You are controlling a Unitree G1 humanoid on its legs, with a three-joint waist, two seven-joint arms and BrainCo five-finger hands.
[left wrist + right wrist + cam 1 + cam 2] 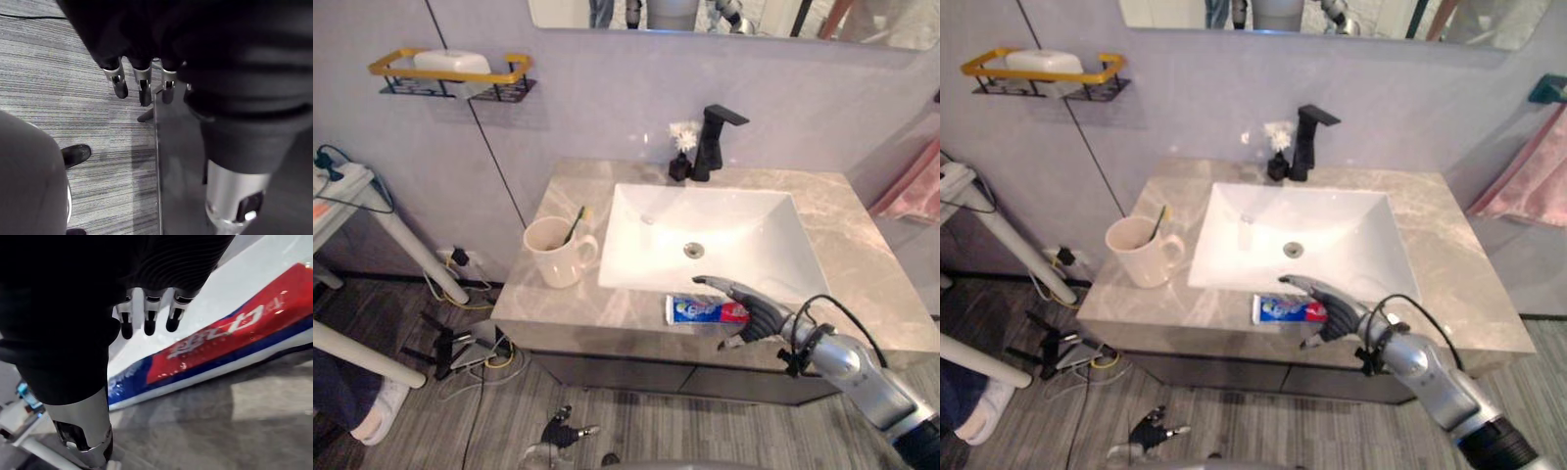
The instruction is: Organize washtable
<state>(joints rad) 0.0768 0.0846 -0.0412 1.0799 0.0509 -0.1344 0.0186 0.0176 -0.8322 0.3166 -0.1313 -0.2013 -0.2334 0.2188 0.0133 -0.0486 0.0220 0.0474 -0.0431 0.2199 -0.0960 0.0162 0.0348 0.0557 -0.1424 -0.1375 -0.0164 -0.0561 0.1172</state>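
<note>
A red and blue toothpaste tube (700, 310) lies flat on the grey marble counter's (862, 255) front edge, just before the white sink (744, 220). My right hand (754, 311) hovers at the tube's right end, open, its fingers (149, 318) stretched over the tube (234, 333) and its thumb on the near side. A cream mug (556, 253) holding a toothbrush (576, 225) stands on the counter left of the sink. My left hand (560, 433) hangs low by the floor, its fingers (142, 83) relaxed and holding nothing.
A black faucet (713, 142) and a small white flower ornament (683, 137) stand behind the sink. A yellow wall shelf (450, 73) carries a white soap. A pink towel (915, 186) hangs at right. White rack legs (411, 245) and cables stand at left.
</note>
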